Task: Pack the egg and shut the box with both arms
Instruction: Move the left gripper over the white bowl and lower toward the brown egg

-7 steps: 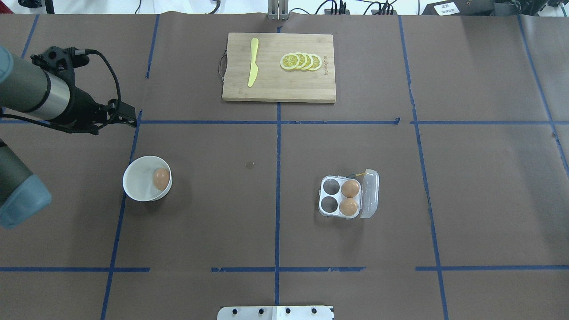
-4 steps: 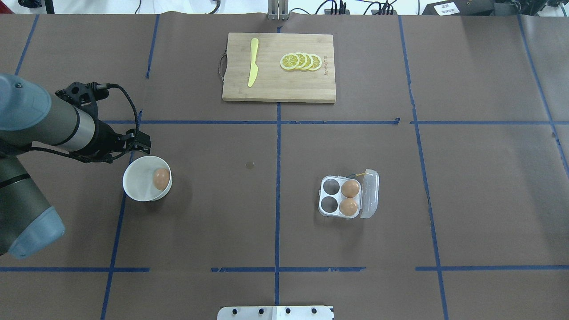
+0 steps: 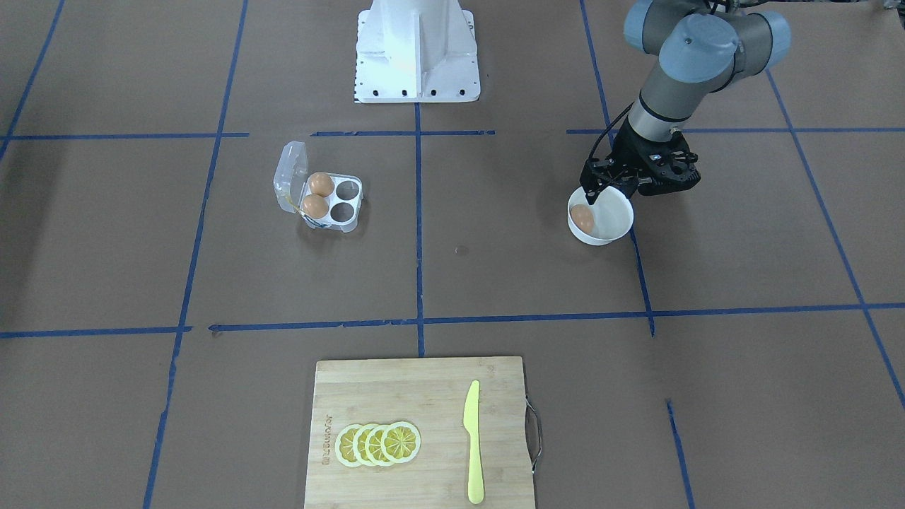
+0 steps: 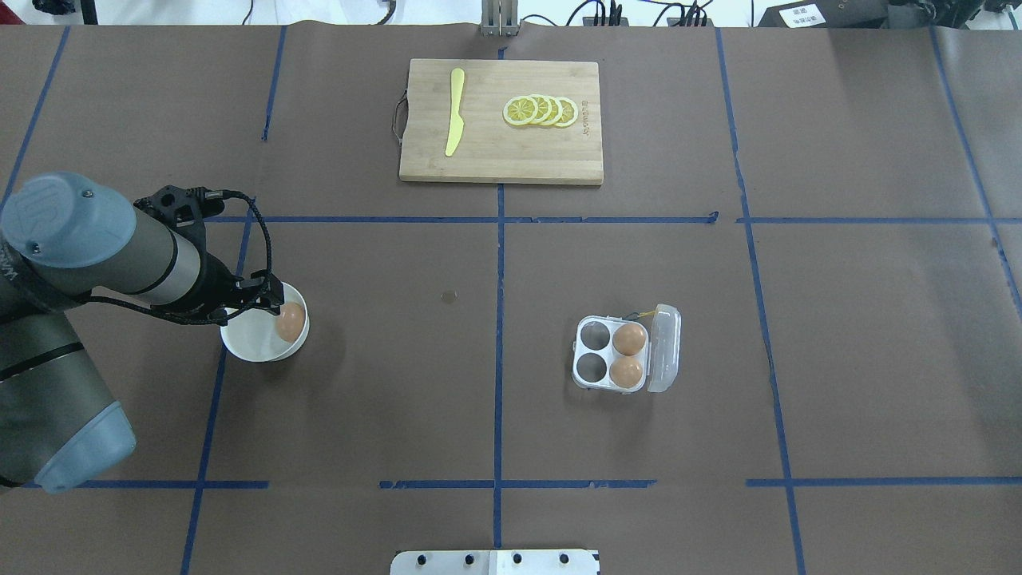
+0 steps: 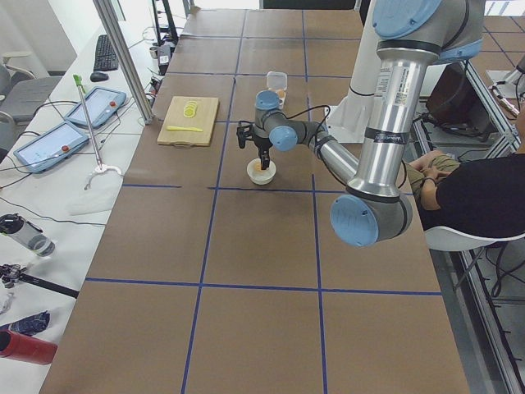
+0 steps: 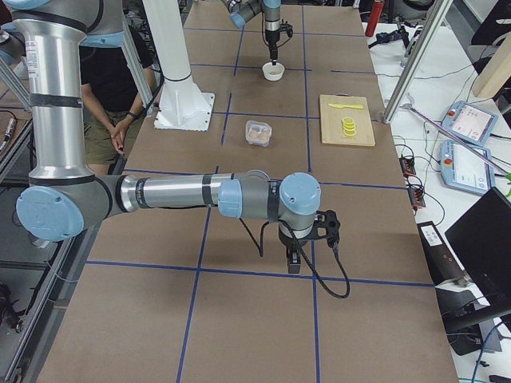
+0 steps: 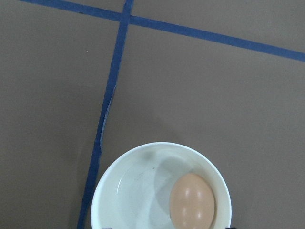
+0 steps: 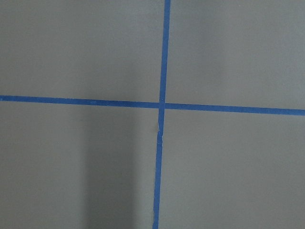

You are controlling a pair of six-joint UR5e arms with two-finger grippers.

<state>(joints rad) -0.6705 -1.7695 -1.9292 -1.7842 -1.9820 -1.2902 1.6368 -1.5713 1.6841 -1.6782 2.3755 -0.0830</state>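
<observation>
My left hand (image 4: 270, 302) hangs over the far-left rim of the bowl (image 4: 239, 348), its jaws wide and holding nothing. In the wrist view a dark fingertip shows at each bottom corner of the bowl. The egg (image 4: 291, 321) lies inside the bowl against its right wall, so it sits to the right of my left hand and a little nearer to me, off centre between the fingers. Its long axis runs roughly towards and away from me.

Well to the right of the bowl, the box (image 4: 664, 350) stands open on the worktop (image 4: 447, 415). Its lid is hinged back on the side away from the bowl. Two other eggs (image 4: 629, 339) fill the cells by the lid, and the two cells on the bowl side are empty.

My right hand (image 6: 294, 260) is farther from the bowl than the box is, low over a tape cross (image 8: 162, 105), and I cannot tell how its jaws stand. The left hand is far nearer the egg, so I judge the pick is its job.
</observation>
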